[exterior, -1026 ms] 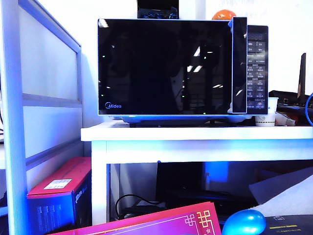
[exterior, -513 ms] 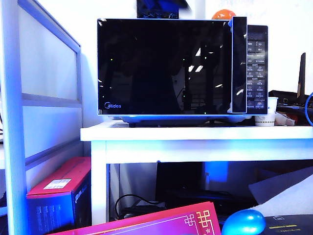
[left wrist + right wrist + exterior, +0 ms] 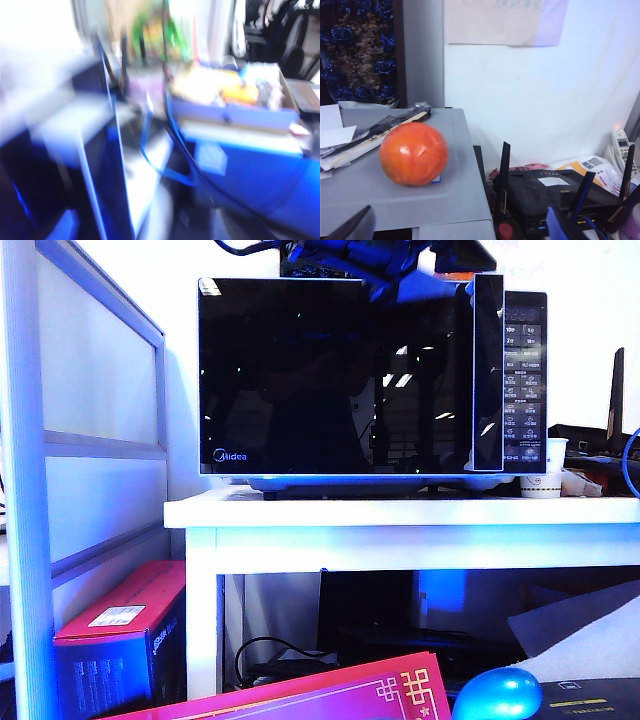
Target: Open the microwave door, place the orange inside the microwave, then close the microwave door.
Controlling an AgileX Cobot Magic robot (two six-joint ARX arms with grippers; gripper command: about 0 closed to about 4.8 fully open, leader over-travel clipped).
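Observation:
The black microwave [image 3: 525, 380] stands on a white table with its glossy door [image 3: 330, 380] shut. In the right wrist view the orange [image 3: 413, 154] rests on the microwave's grey top [image 3: 445, 195]. My right gripper [image 3: 460, 230] hangs just in front of it, open, with nothing between its dark fingertips [image 3: 355, 225]. In the exterior view my left arm [image 3: 385, 262] is a blurred dark-and-blue streak across the microwave's top edge, and it hides the orange there. The left wrist view is smeared by motion, and the left gripper's jaws cannot be made out.
The white table [image 3: 400, 512] carries a paper cup [image 3: 540, 483] beside the microwave. A black router [image 3: 545, 192] and a phone [image 3: 621, 150] lie to the right. Papers and a wrapped stick [image 3: 375, 130] lie on the microwave. Below are a red box [image 3: 120, 640] and a blue rounded object [image 3: 498, 695].
A blurred arm has swung in across the microwave's top edge and now covers the orange in the exterior view. The door has stayed shut.

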